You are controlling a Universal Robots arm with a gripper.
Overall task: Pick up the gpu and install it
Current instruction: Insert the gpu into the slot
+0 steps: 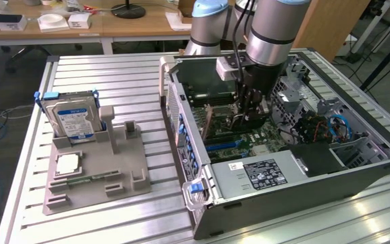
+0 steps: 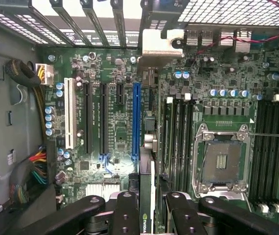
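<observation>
While the computer case was laid open on the exterior view's right, the gpu was held inside it over the motherboard.
It was pinched edge-on by the partly closed gripper, just beside the blue slot; it would best be kept upright and squared along the slot, with its silver bracket lined up at the case's rear wall.

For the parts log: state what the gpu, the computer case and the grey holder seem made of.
gpu: seemingly dark circuit board, matte; bracket looks like bright bare metal, reflective. Computer case: probably painted sheet steel, thin folded perforated walls. Grey holder: likely matte plastic, blocky moulded slots.
</observation>
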